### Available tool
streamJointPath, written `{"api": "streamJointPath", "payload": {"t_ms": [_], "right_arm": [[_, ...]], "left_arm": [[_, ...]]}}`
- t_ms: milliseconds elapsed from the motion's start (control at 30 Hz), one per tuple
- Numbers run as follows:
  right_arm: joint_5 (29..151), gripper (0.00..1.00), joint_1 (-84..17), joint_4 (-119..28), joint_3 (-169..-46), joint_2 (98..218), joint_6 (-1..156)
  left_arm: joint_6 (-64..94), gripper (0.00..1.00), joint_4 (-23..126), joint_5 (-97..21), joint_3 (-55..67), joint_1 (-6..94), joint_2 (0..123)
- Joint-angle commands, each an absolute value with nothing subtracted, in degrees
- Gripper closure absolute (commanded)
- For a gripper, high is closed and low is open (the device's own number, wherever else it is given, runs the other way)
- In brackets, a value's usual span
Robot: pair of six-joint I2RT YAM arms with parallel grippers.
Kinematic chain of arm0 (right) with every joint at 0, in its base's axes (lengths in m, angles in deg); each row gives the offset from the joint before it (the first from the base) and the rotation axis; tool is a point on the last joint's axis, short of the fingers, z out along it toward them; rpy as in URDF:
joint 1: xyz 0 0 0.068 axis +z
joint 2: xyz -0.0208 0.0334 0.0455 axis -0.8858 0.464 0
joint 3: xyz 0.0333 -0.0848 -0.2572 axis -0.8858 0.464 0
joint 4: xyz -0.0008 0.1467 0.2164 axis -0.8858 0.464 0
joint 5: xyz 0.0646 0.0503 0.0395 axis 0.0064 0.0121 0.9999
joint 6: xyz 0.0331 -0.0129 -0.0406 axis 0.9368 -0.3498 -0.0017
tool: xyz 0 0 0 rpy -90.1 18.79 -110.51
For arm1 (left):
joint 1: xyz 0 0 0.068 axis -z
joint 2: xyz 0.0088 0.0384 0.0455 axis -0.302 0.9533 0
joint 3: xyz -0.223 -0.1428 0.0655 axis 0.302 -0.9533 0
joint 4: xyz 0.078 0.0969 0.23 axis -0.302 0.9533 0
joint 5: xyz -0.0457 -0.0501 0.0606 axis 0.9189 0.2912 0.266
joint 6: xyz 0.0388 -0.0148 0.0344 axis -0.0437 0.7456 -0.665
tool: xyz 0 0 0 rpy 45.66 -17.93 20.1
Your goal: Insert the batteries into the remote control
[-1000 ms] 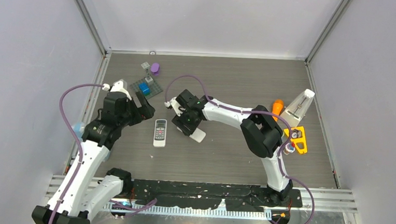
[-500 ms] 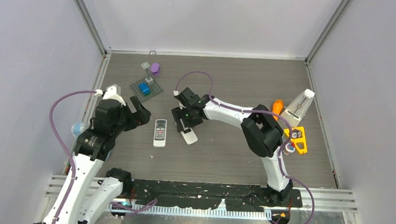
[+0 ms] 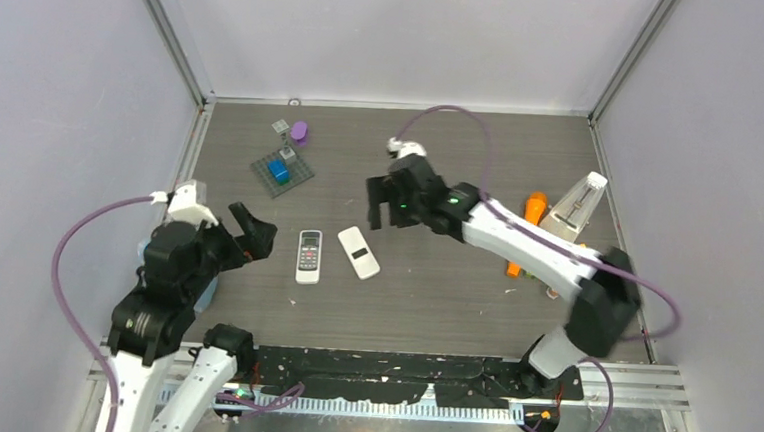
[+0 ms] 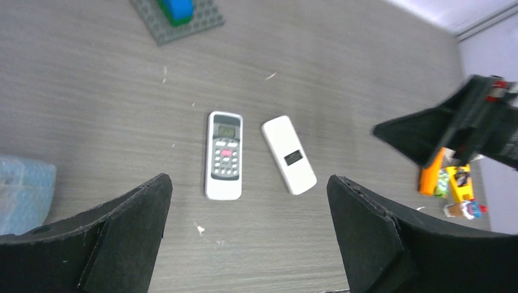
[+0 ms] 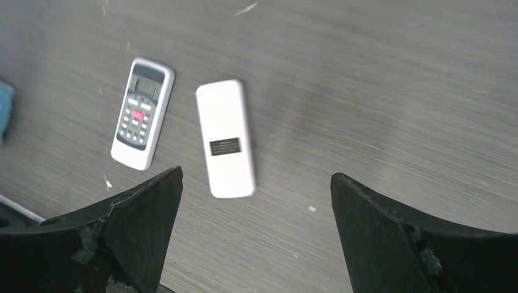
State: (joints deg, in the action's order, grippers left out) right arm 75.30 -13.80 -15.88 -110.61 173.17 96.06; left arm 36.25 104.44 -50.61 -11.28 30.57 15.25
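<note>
I count two remotes on the bench, side by side a little left of its middle, close but not touching. The keypad remote (image 3: 308, 256) lies face up, its long side parallel to the bench's left edge. The white remote (image 3: 359, 252), just to its right, lies face down and tilted, with one dark label on its back.

Near the right edge I can make out a small red-and-blue object beside a yellow piece (image 4: 458, 181). I take this to be a small bottle with a red cap. It lies well apart from both remotes. One orange object (image 3: 535, 205) and one white wedge-shaped object (image 3: 576, 206) sit by the same edge.

Toward the far left corner there is one grey baseplate (image 3: 298, 174). It carries one blue brick (image 3: 279, 171) and one small grey piece. Beyond it, nearer the far edge, are one grey block (image 3: 280, 127) and one purple piece (image 3: 299, 132).

At the left edge lies one clear bluish bag (image 4: 23, 194); I cannot tell what it holds.

My left gripper (image 3: 254, 230) hangs left of the keypad remote, jaws spread wide with nothing between them. My right gripper (image 3: 387, 204) is above the bench beyond the white remote. Its arm is blurred from above, but its wrist camera shows the jaws wide apart and empty.
</note>
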Motion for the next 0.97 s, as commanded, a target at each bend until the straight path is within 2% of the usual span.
{"api": "streamJointPath", "payload": {"t_ms": [0,167,467,600,933], "right_arm": [[57.3,0.05,-15.2,-16.7,-102.6,154.7,97.9],[38.5,0.04,-15.4,-15.4,-94.1,132.4,98.6],[24.2,0.05,-15.3,-17.8,-92.4,110.0,100.5],[22.9,0.05,-15.3,-20.2,-91.8,106.6,99.8],[22.7,0.05,-15.3,-19.1,-93.4,107.5,100.7]], "left_arm": [[32.1,0.00,100.2,-48.6,-12.0,30.2,6.0],[31.7,0.00,101.8,-53.8,-11.4,30.3,-1.0],[32.1,0.00,102.4,-56.7,-11.4,30.3,-7.9],[32.3,0.01,103.0,-57.6,-10.5,30.3,-7.8],[31.2,0.00,103.4,-59.1,-9.0,30.4,-6.4]]}}
